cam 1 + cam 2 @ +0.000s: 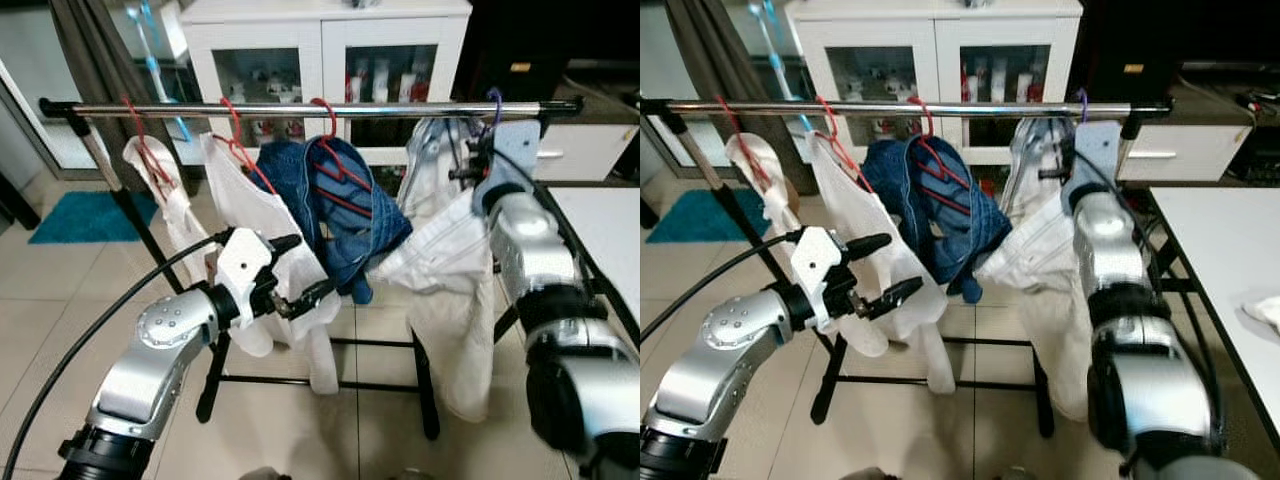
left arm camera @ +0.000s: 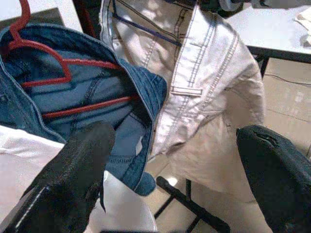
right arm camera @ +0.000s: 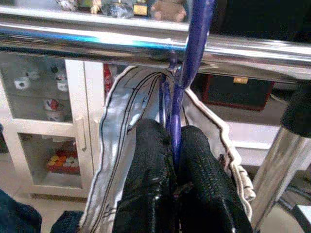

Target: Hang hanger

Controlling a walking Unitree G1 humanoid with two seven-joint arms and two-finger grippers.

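A chrome clothes rail (image 1: 300, 109) spans the scene on a black stand, running from 9 to 3 o'clock in front of a white glass-door cabinet (image 1: 325, 60). Along it hang, from 9 o'clock inward, two white garments and a denim garment (image 1: 345, 215), each on a red hanger (image 1: 335, 160). Toward 2 o'clock hangs a pair of white jeans (image 1: 440, 270) on the purple hanger (image 3: 187, 53), whose hook already curves over the rail.

The right gripper (image 3: 176, 160) is raised at the rail, its fingers pinched tight on the purple hanger's neck just below the hook. The left gripper (image 1: 300, 270) hovers lower, at about 7 o'clock from the denim, with fingers spread wide and gripping nothing, pointing toward the denim and the jeans.

The hanging step looks nearly complete: the hook is still held raised above the bar. The next move likely calls for the right fingers to lower the hook onto the bar, then part and draw down and back without dragging the hook off or snagging the jeans' waistband.
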